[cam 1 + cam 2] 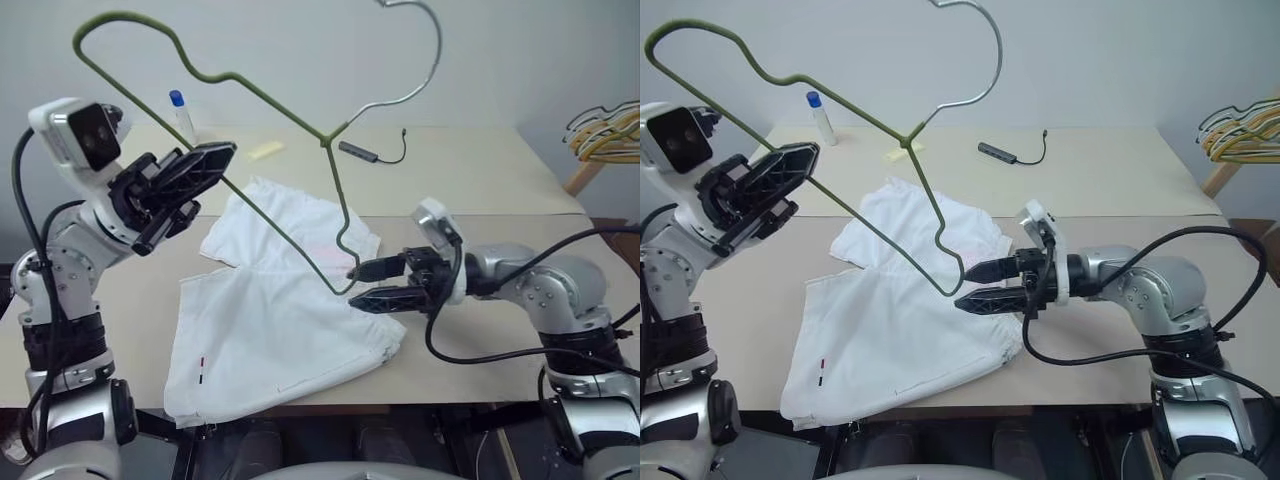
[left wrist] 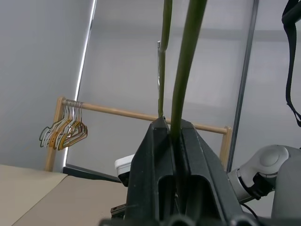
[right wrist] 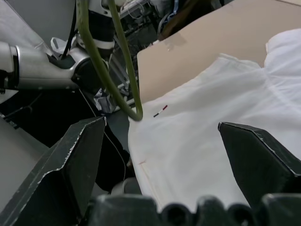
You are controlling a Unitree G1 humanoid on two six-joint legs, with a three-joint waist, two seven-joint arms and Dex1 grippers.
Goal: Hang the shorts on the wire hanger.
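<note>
Hanger first: my left gripper, upper left, clamps the thin olive-green wire hanger, keeping it aloft so cloth can thread on. Right gripper, jaws wide and empty, hovers mid-frame over the flat white cloth shorts.

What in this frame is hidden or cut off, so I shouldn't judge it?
- Wire hanger: tip of its hook cut off by the head views' top edge.
- Shorts: front hem hangs over the table edge; underside hidden.
- Small bottle: label too small.
- Left gripper: clamped on the wire, contact point hidden by its fingers.
</note>
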